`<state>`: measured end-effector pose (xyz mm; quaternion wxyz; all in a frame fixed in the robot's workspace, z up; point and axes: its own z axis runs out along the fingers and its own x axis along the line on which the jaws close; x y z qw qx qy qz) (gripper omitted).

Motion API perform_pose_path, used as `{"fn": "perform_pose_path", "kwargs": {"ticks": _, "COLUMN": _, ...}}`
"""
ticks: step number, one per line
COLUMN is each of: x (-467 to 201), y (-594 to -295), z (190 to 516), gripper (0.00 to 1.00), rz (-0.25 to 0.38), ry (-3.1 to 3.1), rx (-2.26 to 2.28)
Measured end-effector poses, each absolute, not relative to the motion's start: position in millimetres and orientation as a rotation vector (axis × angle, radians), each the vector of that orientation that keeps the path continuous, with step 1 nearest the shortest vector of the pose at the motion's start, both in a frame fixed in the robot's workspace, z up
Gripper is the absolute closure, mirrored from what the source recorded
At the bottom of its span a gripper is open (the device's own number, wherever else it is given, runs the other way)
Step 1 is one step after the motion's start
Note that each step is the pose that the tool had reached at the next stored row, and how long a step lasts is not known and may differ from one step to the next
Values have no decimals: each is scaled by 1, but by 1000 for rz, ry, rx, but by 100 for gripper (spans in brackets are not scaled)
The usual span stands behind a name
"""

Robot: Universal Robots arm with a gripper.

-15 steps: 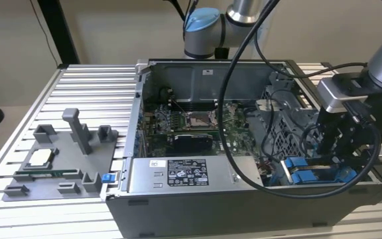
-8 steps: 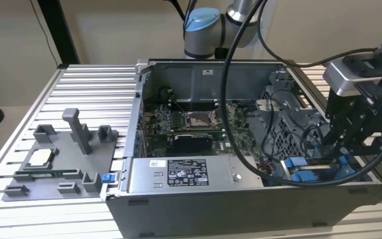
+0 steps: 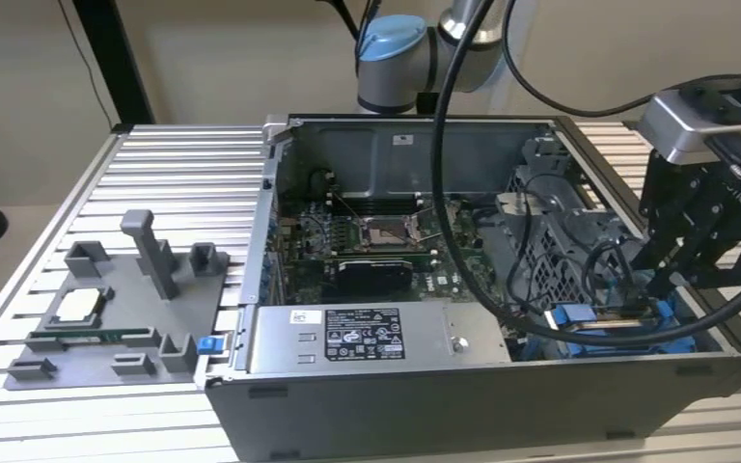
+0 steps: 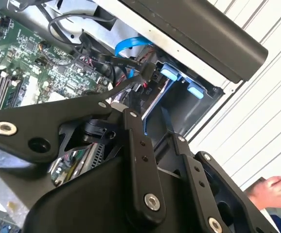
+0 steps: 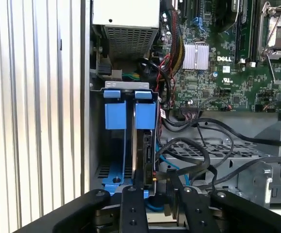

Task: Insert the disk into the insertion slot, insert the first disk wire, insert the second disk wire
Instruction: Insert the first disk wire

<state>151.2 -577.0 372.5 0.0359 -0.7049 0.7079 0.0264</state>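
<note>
The disk (image 5: 146,150) stands edge-on in the insertion slot (image 5: 112,180), its blue frame tabs (image 5: 131,109) at the slot's mouth. In the exterior view the blue frame (image 3: 602,321) sits in the case's near corner on the exterior view's right. My gripper (image 3: 658,287) hangs right over it, shut on a black disk wire. That wire ends in a connector (image 4: 148,73) at the disk's end. A blue flat cable (image 4: 131,43) loops close by. Both wrist views show my gripper (image 5: 164,204) (image 4: 116,102) low over the bay.
The open computer case (image 3: 474,386) lies on a ribbed aluminium table (image 3: 178,174). The power-supply box (image 3: 358,338), the motherboard (image 3: 384,236) and loose black cables (image 5: 199,145) crowd the bay. A grey fixture plate (image 3: 113,309) lies on the exterior view's left. A person's hand (image 4: 272,191) is beside the case.
</note>
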Motion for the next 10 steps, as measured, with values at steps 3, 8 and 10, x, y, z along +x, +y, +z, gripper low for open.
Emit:
{"fn": "perform_pose_path", "kwargs": {"ticks": 3, "x": 151, "y": -577, "z": 373, "gripper": 0, "rz": 81, "ry": 2174, "rx": -2165}}
{"fn": "perform_pose_path", "kwargs": {"ticks": 8, "x": 151, "y": -577, "z": 373, "gripper": 0, "rz": 81, "ry": 2175, "rx": -2165}}
{"fn": "perform_pose_path", "kwargs": {"ticks": 10, "x": 153, "y": -577, "z": 373, "gripper": 0, "rz": 81, "ry": 2175, "rx": -2166}}
